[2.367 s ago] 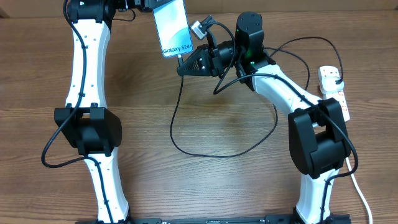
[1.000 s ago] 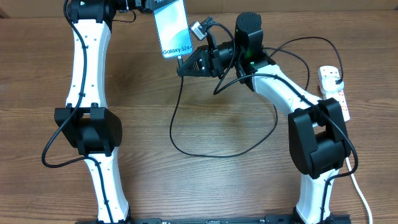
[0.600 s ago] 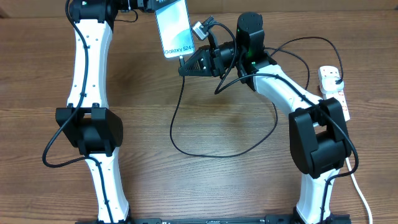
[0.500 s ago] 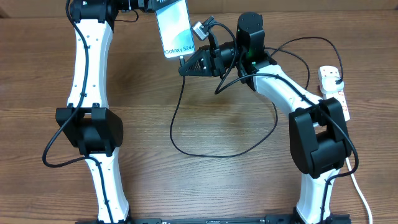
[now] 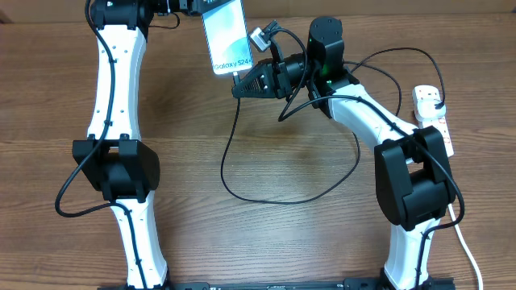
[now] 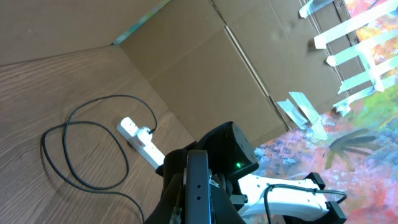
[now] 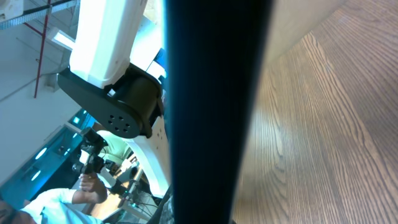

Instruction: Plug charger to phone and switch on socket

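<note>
My overhead looks straight down on the desk (image 5: 306, 242). Left wrist faces across the desk to the socket (image 6: 142, 142), also seen overhead. Right wrist sits tight against a dark band (image 7: 214, 112).

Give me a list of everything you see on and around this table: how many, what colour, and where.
Slim smartphone with a light blue screen: one, black-edged, raised at the table's far edge.
Thin black charger cable: one, black, looping across mid-table from the phone's lower edge towards the strip.
White power strip with red markings: one, white, right table edge.
Thick white cord: one, white, near-right corner.
Wooden table: one, brown.
Cardboard wall: one, brown, behind the table.
Left gripper: one, black, shut on the smartphone.
Right gripper: one, black, shut on the cable's tip.
</note>
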Available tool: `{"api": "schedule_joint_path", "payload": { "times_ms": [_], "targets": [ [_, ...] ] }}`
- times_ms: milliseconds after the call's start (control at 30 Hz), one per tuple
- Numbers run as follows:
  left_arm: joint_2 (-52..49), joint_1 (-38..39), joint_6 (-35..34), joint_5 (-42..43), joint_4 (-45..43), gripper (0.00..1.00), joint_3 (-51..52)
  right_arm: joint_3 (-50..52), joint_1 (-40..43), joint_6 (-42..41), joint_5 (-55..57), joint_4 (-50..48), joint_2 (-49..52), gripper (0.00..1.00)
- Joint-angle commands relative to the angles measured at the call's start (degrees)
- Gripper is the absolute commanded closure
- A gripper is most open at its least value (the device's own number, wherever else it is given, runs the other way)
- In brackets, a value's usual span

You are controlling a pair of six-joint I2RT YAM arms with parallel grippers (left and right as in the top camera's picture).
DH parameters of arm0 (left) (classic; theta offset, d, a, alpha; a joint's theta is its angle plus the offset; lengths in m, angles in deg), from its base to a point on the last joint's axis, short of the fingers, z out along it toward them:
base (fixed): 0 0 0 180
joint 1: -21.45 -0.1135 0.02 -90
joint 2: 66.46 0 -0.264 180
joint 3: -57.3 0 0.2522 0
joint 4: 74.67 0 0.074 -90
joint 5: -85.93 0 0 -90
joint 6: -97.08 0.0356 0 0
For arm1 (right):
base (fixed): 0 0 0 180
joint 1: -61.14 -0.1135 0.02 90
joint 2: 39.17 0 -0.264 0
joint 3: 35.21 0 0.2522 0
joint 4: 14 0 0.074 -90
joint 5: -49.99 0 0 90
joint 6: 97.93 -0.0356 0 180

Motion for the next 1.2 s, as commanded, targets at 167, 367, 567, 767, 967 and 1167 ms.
{"api": "schedule_joint_path", "payload": {
  "times_ms": [167,367,567,767,967,1167],
  "targets": [
    [-0.39,3.96,1.88,6.56,1.86,0.96,0.13,-1.95,2.62,-6.64,11.61,-6.73,-2.32,0.96],
    [-0.39,4.46,0.85,6.56,1.9,0.96,0.13,-1.95,2.67,-6.62,12.63,-6.69,-2.29,0.96],
    [-0.39,4.5,-2.34,6.56,1.88,0.96,0.13,-1.95,2.67,-6.56,12.57,-5.6,-2.32,0.96],
    [-0.39,4.5,-8.72,6.51,1.88,0.96,0.13,-1.95,2.67,-6.36,12.41,-5.6,-2.32,0.96],
    [-0.39,4.5,-14.25,6.47,1.88,0.96,0.13,-1.95,2.67,-6.16,11.93,-5.6,-2.32,0.96],
    [-0.39,4.5,-13.51,6.49,1.84,0.96,0.13,-1.95,2.67,-6.19,11.78,-5.6,-2.29,0.96]
  ]
}}
